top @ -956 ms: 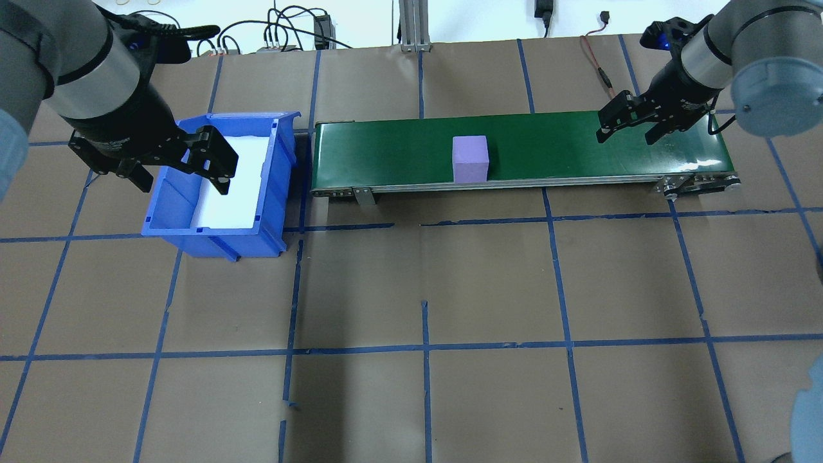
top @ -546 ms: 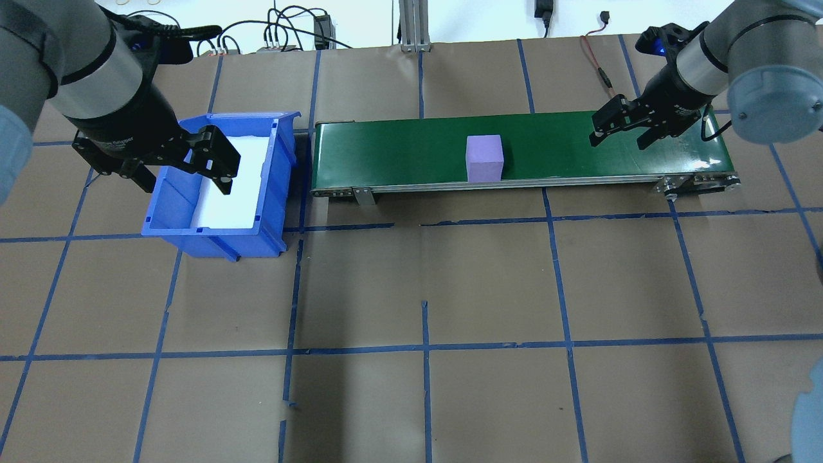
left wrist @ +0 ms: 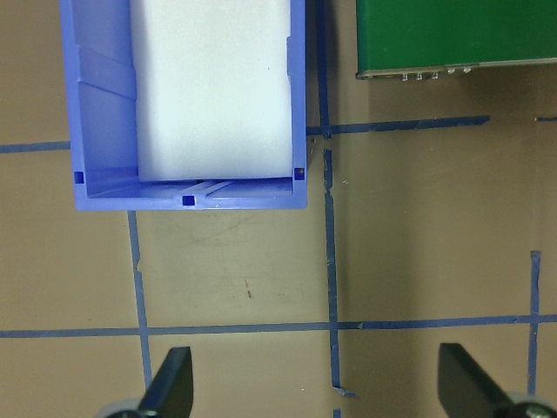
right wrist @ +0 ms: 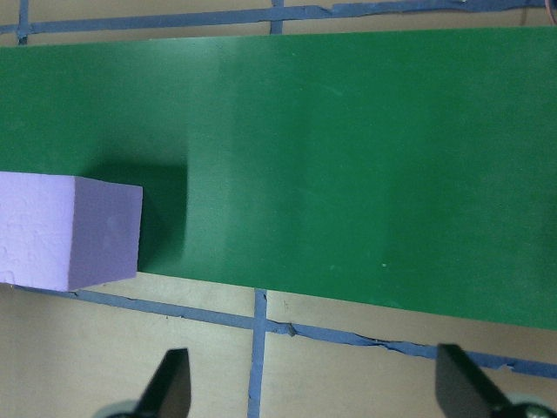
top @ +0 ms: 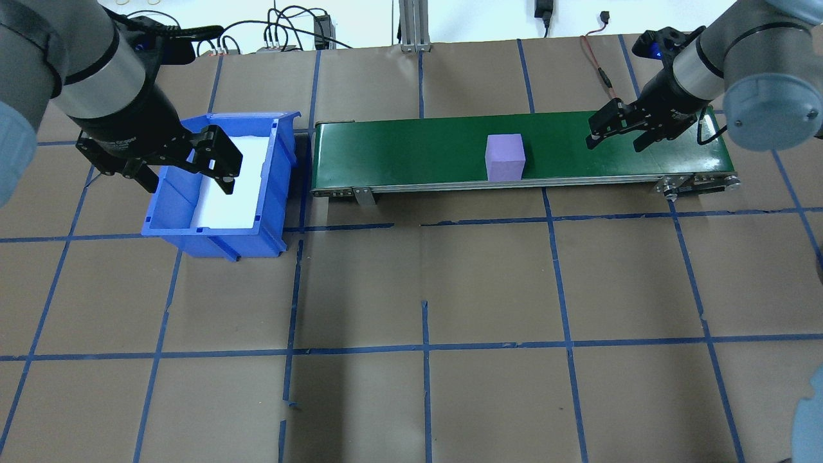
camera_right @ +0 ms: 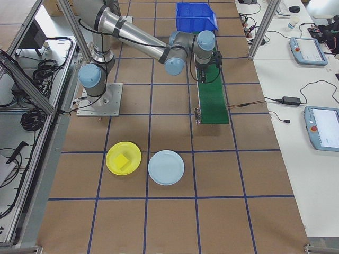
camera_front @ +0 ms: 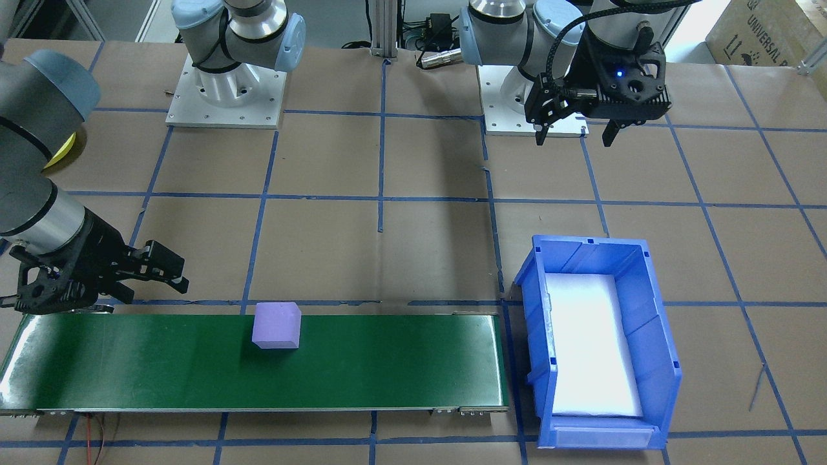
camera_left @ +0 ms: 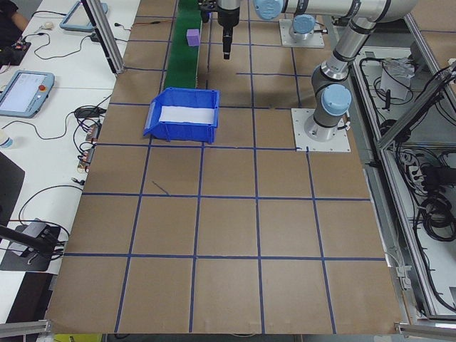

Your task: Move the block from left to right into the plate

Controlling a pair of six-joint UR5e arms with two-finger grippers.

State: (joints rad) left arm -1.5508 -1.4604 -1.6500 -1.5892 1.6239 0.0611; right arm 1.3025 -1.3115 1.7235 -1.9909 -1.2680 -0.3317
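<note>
While on green belt, purple block well apart from right gripper's wide-open, empty jaws.

Cardboard box, at the table's far corner in the front-facing view: showing printed "UNIVERSAL", cut off by the frame edge. Left arm's wrist: bearing small white lettering, too blurred for reading.

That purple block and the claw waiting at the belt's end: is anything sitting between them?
No. In the overhead view, only bare green belt lies between the block and the right gripper; the right wrist view shows the same.
</note>
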